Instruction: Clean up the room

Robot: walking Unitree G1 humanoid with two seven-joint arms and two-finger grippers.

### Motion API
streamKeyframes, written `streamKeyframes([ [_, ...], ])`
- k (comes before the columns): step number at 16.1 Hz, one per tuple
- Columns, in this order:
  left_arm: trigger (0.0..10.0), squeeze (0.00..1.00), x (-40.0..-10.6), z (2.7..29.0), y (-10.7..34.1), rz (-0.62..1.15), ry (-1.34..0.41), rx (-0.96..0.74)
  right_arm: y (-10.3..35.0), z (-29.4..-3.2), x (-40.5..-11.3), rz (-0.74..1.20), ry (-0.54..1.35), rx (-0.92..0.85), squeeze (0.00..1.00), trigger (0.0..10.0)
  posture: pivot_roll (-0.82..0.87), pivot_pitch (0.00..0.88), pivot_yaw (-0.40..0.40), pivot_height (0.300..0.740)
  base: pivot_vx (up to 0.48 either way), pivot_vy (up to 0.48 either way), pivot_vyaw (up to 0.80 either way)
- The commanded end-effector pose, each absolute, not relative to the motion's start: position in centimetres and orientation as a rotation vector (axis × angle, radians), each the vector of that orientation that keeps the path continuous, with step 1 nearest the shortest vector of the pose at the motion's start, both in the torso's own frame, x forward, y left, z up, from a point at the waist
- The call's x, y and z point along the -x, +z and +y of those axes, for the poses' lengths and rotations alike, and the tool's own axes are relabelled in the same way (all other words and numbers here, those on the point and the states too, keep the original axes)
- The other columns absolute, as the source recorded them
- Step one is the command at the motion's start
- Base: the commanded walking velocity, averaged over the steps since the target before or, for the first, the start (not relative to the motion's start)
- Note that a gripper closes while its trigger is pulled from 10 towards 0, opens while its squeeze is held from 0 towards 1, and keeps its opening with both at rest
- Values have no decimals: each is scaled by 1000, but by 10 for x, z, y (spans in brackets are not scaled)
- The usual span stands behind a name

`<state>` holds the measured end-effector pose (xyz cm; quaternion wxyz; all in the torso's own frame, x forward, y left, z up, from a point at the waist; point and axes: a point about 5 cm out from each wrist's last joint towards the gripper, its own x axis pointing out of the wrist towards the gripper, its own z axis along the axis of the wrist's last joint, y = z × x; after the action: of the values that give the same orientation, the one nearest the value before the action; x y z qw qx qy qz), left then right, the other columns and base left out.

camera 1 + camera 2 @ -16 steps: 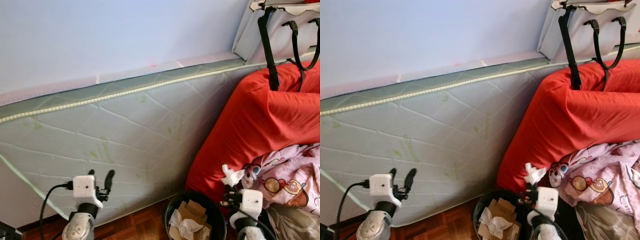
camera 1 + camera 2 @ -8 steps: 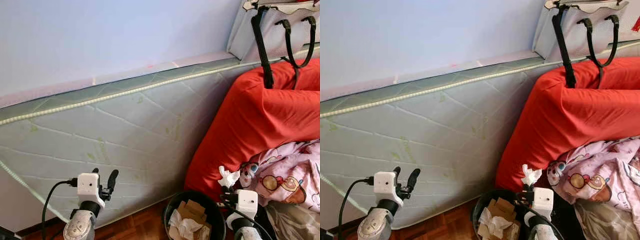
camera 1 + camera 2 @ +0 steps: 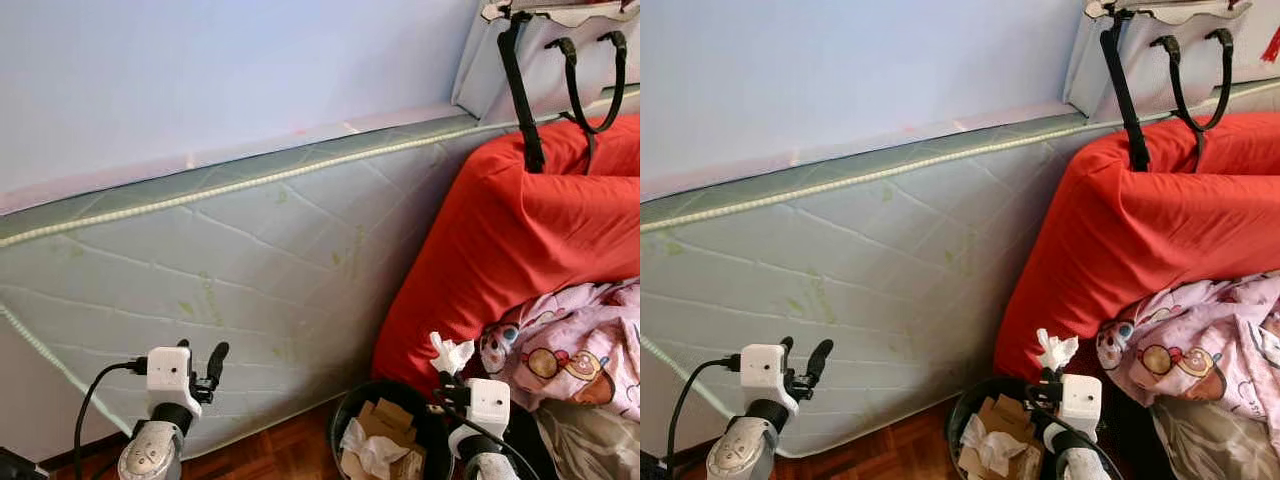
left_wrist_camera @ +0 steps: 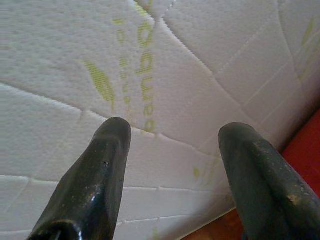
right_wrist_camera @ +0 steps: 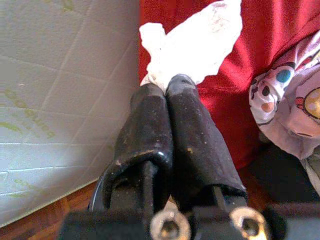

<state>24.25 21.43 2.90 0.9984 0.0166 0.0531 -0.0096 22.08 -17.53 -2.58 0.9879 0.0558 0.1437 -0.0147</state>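
Observation:
My right gripper is shut on a crumpled white tissue, which sticks up from its fingertips in front of the red cushion. Just below and left of it stands a black waste bin holding cardboard pieces and white tissues. My left gripper is open and empty, raised before the upright quilted mattress; its fingers point at the mattress's green print.
A grey bag with black straps stands behind the red cushion. Pink patterned bedding lies heaped at the right. Red wooden floor shows beside the bin. A pale blue wall rises behind the mattress.
The view has drifted slightly. My right gripper, still holding the tissue, has barely moved. The left gripper stays open before the mattress.

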Motion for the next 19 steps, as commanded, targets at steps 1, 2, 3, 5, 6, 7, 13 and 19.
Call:
streamKeyframes([
  [1,10000,0,-242,217,26,127,-3,-22,-27,-173,-223,309,-20,-104,0,10000,-4,0,4,690,0,0,0],
  [2,10000,0,-243,217,27,126,-4,-20,-26,-173,-225,310,-15,-107,0,10000,-4,0,4,675,0,0,0],
  [3,10000,0,-245,216,28,125,-6,-20,-26,-173,-226,307,-16,-102,0,10000,-5,0,5,665,0,0,0],
  [5,10000,0,-247,215,30,120,-6,-21,-22,-173,-228,280,-14,-105,0,10000,3,0,2,665,0,0,0],
  [6,10000,0,-248,215,30,120,-5,-23,-23,-174,-228,293,-12,-94,0,10000,5,0,0,665,0,0,0],
  [7,10000,0,-250,216,31,118,-3,-24,-23,-174,-228,297,-8,-89,0,10000,13,0,-6,665,0,0,0],
  [13,10000,0,-252,215,32,117,7,-21,-24,-172,-232,311,15,-91,0,10000,16,15,-16,665,0,0,0],
  [19,10000,0,-253,215,34,118,12,-19,-27,-171,-235,345,39,-86,0,10000,30,43,-21,665,0,0,0],
])
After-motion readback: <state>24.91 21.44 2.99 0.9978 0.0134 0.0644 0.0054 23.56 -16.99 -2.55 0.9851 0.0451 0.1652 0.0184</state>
